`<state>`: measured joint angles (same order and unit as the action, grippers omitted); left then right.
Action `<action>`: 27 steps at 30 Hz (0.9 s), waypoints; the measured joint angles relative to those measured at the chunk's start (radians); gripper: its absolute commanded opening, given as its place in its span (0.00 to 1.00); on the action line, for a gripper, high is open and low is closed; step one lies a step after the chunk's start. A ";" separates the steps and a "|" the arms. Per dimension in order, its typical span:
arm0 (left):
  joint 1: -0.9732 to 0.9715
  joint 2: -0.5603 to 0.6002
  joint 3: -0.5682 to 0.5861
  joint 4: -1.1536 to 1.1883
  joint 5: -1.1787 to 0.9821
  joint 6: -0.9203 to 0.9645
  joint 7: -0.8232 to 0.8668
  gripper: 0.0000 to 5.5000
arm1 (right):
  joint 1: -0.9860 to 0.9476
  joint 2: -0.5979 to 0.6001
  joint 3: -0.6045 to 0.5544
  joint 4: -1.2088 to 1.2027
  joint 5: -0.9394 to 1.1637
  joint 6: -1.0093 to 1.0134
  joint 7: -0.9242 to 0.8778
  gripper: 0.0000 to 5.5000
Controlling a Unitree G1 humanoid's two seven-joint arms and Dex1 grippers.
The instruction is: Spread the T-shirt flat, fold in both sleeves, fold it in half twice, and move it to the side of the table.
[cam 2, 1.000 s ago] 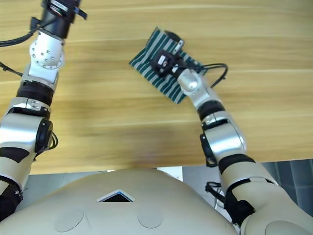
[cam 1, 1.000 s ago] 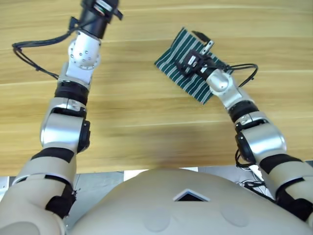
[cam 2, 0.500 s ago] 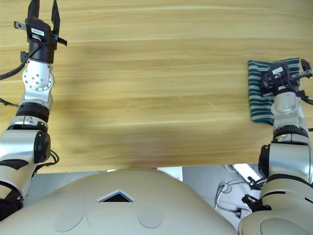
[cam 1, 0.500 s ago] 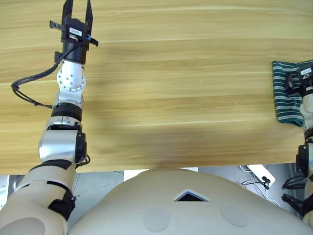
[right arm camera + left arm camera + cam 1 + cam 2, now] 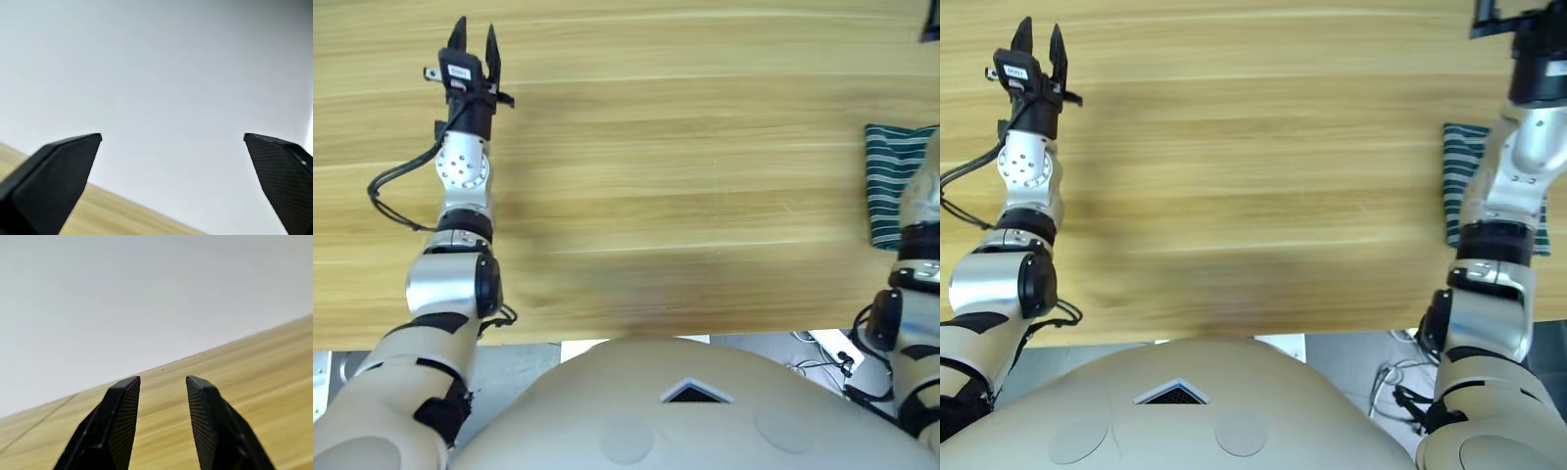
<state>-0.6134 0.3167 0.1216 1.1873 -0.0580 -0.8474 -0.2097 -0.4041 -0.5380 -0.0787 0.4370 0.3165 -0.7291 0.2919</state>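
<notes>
The green-and-white striped T-shirt point(image 5: 889, 181) lies folded into a small rectangle at the table's right side, partly covered by my right forearm point(image 5: 1513, 166). That arm stands raised above the shirt, and my right gripper point(image 5: 172, 137) is open wide, holding nothing and pointing over the table's far edge. My left gripper point(image 5: 476, 29) hovers over the far left of the table, far from the shirt. Its two black fingers point(image 5: 122, 421) are a little apart with nothing between them.
The light wooden table point(image 5: 685, 176) spans the view, and its near edge point(image 5: 705, 328) runs just in front of me. Cables point(image 5: 832, 357) lie on the floor below the right corner. A pale wall point(image 5: 146, 293) rises beyond the far edge.
My right gripper carried the folded T-shirt from the table's middle to its right side, then let go and rose off it. My left arm drew back, bringing its gripper into view.
</notes>
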 measured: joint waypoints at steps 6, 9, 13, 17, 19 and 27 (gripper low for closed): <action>-0.028 -0.103 0.143 0.113 -0.146 0.234 -0.133 0.32 | -0.210 0.380 -0.053 0.554 0.167 0.203 0.279 0.97; -0.030 -0.113 0.180 0.137 -0.164 0.309 -0.130 0.32 | -0.281 0.397 -0.176 0.799 0.206 0.308 0.271 0.97; -0.063 -0.113 0.179 0.141 -0.132 0.362 -0.075 0.32 | -0.335 0.356 -0.228 0.870 0.157 0.340 0.184 0.97; -0.085 -0.114 0.138 0.144 -0.055 0.374 -0.008 0.32 | -0.345 0.350 -0.204 0.895 0.037 0.341 0.046 0.97; -0.089 -0.119 0.124 0.149 -0.023 0.377 0.023 0.32 | -0.345 0.345 -0.194 0.905 -0.023 0.356 -0.025 0.97; -0.091 -0.117 0.141 0.150 -0.014 0.412 0.006 0.38 | -0.346 0.333 -0.205 0.905 -0.112 0.369 -0.082 0.98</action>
<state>-0.7049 0.1997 0.2623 1.3372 -0.0721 -0.4350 -0.2034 -0.7498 -0.2049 -0.2833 1.3418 0.2048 -0.3603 0.2103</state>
